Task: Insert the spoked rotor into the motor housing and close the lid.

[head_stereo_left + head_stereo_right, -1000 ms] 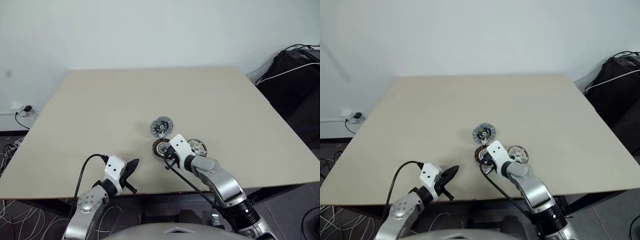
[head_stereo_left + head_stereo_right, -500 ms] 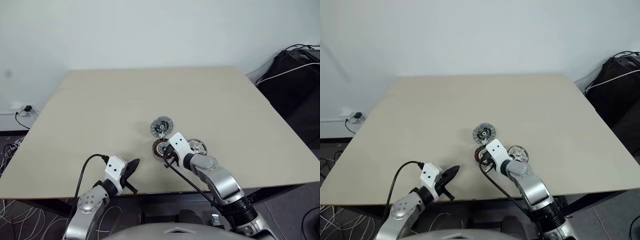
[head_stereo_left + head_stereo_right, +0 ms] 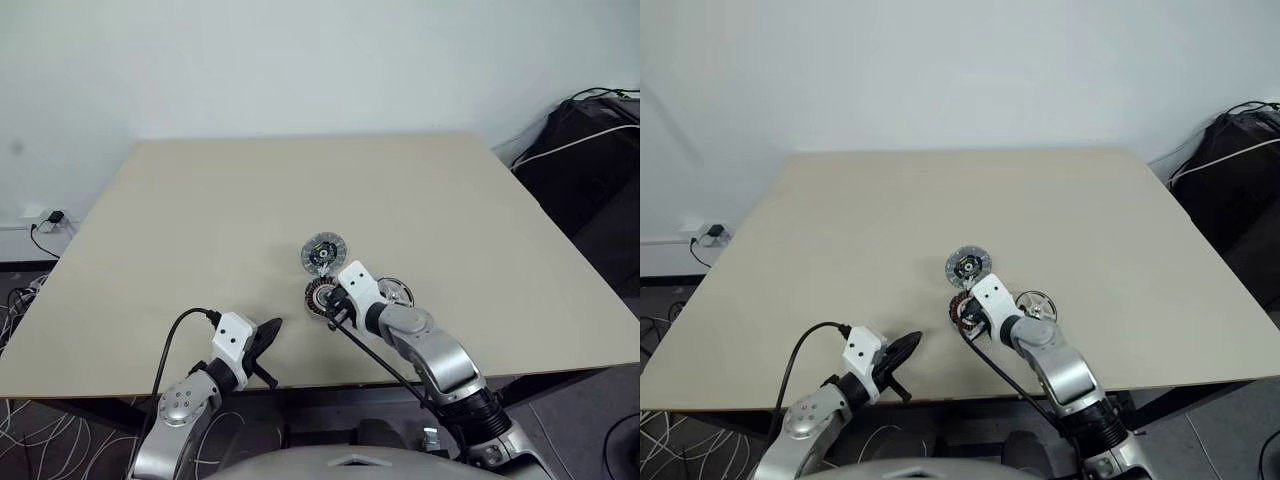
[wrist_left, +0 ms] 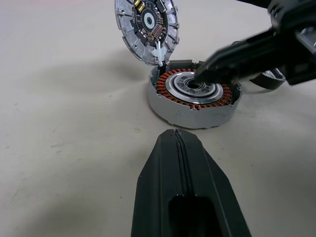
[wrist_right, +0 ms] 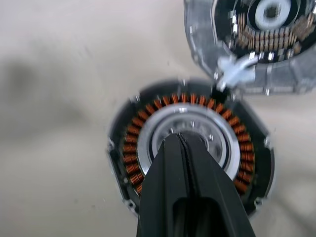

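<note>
Both pincers closed, empty; R gripper [image 5: 183, 140] tip over motor housing [image 5: 190, 143] centre.

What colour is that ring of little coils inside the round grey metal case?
Copper-orange ring of little coils, clearest in the right wrist view.

on the tabletop [image 3: 200, 220] the lid [image 3: 323, 252] lies just behind the motor housing [image 3: 320, 295]; the spoked rotor [image 3: 395, 293] lies to the housing's right.
</note>
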You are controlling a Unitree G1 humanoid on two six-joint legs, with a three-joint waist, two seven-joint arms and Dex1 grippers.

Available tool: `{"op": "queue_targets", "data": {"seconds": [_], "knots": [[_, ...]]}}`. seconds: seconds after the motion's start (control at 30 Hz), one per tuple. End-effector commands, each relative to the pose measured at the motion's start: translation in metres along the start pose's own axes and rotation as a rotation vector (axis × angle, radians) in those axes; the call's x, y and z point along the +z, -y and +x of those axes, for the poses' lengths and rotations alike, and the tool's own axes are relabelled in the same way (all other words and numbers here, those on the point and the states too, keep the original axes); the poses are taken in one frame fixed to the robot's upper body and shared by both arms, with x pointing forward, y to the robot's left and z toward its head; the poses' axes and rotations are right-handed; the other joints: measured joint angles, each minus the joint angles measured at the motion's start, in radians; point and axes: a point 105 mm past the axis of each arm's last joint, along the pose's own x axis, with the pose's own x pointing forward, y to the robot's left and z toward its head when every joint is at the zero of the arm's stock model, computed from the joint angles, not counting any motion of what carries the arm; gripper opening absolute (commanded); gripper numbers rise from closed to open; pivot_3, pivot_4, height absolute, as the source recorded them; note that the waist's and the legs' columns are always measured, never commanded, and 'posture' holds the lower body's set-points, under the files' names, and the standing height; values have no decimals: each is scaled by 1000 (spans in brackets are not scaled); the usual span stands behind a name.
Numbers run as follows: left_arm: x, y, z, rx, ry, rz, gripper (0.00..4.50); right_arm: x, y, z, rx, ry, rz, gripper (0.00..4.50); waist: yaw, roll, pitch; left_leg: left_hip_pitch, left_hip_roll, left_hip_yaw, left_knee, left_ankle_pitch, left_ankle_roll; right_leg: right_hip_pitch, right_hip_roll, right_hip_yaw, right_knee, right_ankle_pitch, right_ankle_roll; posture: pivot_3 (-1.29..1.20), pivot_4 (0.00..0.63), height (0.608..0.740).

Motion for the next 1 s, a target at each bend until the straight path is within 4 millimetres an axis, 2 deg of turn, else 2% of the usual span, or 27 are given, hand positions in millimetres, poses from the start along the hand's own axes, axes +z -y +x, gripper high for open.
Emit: {"op": "queue_targets", "data": {"seconds": [0.03,0.5,0.8,0.93,1.0], "knots": [[13,0,2,-5,49,16,0,25,0,-6,-1,104,-30,19,0,0,0,0,0,0,0,0,0,0,0,0,0,0,0,0,0,740],[14,1,4,-10,52,15,0,19,4,16,-36,65,-40,19,0,0,0,0,0,0,-1,0,0,0,0,0,0,0,0,0,0,740],[15,0,2,-2,52,17,0,-9,16,-1,-67,4,-13,19,1,1,0,0,0,0,-1,0,0,0,0,0,0,0,0,0,0,740],[16,-1,3,-6,52,21,0,-12,16,-7,-72,1,-9,19,0,1,0,0,0,0,0,0,0,0,0,0,0,0,0,0,0,740],[16,-1,4,-10,51,24,0,-7,15,-11,-72,32,-3,19,1,0,0,0,0,0,0,0,0,0,0,0,0,0,0,0,0,740]]}}
